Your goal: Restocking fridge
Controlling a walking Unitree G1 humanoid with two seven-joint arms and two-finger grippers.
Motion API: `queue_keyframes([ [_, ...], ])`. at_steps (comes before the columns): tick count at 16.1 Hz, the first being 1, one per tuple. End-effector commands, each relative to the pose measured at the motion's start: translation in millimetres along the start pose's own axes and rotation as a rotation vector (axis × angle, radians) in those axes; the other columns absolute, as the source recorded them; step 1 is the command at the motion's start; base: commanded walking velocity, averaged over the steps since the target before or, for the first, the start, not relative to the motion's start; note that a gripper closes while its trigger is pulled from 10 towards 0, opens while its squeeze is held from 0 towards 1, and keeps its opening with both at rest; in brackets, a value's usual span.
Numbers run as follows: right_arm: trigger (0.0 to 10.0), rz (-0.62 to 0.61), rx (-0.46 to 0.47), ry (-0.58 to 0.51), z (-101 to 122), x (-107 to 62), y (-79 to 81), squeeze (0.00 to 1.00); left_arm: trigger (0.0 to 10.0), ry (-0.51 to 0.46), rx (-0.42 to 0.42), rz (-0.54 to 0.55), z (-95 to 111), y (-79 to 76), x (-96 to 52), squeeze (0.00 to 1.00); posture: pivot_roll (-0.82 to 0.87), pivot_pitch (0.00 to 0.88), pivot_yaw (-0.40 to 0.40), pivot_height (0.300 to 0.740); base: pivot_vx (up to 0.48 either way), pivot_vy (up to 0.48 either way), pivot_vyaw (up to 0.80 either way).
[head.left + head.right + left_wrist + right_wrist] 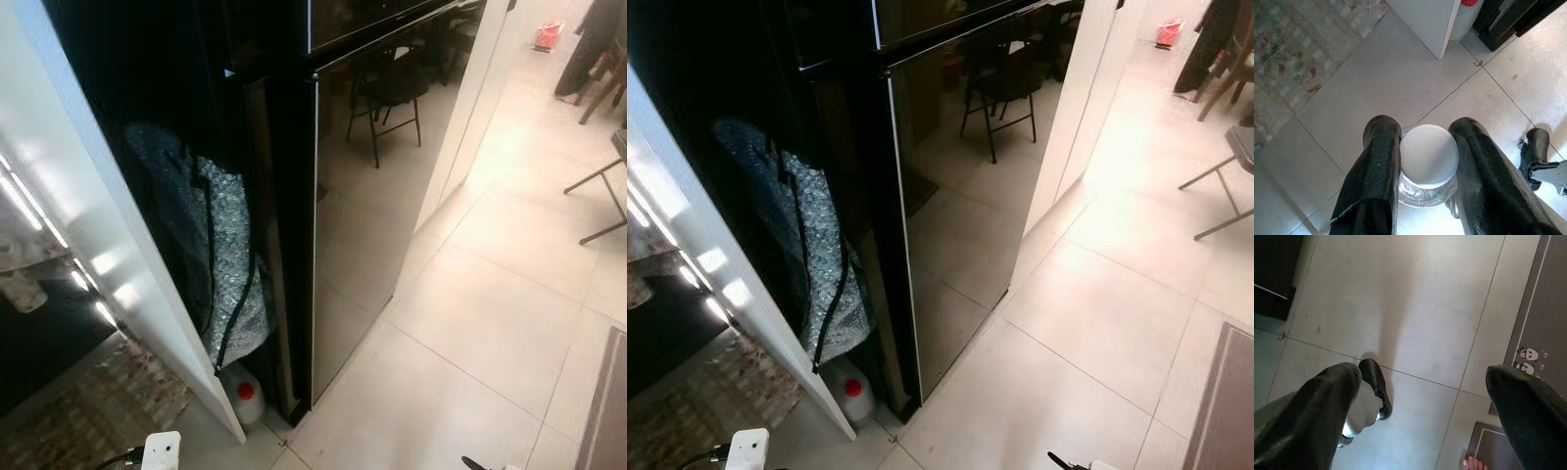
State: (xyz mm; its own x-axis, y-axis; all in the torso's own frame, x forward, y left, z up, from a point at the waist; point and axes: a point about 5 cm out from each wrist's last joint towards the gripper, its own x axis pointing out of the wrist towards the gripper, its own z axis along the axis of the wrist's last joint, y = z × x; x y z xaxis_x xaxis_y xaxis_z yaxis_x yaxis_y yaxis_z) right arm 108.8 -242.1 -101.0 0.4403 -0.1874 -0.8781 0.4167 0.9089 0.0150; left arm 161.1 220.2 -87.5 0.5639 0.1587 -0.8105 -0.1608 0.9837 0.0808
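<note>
The left claw (1425, 161) is gripping a clear jar (1426, 188) by its white lid (1428, 154), fingers snug on both sides, over the tiled floor (1376, 93). The right claw (1425, 401) is hanging wide open with nothing in it. The black fridge (382, 186) is sitting just ahead, door shut, a red-capped jug (243, 394) at its near-left corner.

Glossy black, rounded fingers (1376, 181) on each pincer; white wrist housing (162, 450) with black cable.
</note>
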Motion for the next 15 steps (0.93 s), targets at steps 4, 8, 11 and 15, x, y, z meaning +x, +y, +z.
queue_keyframes([
  [4, 10.0, 0.007, 0.009, 0.001, -0.4, 0.0, 0.7, 0.0, 10.0, 0.028, -0.011, 0.0, -5.8, 2.8, -1.0, 0.0, -0.07, 0.0, 0.015, 0.74, 0.0, 0.308, -0.4],
  [8, 10.0, 0.011, 0.015, 0.0, -1.4, -0.1, 1.7, 0.0, 10.0, 0.031, -0.004, -0.002, -6.3, 3.9, -1.2, 0.0, -0.07, 0.0, 0.021, 0.74, 0.0, 0.324, 0.0],
  [11, 10.0, 0.009, 0.013, 0.0, -1.3, -0.1, 1.6, 0.0, 10.0, 0.031, 0.005, -0.008, -6.0, 3.5, -1.1, 0.0, -0.07, 0.0, 0.024, 0.74, 0.0, 0.331, 0.0],
  [15, 10.0, 0.008, 0.015, -0.001, -1.3, -0.1, 1.6, 0.0, 10.0, 0.028, 0.018, -0.014, -5.5, 3.1, -1.1, 0.0, -0.08, 0.0, 0.028, 0.74, 0.0, 0.335, 0.0],
])
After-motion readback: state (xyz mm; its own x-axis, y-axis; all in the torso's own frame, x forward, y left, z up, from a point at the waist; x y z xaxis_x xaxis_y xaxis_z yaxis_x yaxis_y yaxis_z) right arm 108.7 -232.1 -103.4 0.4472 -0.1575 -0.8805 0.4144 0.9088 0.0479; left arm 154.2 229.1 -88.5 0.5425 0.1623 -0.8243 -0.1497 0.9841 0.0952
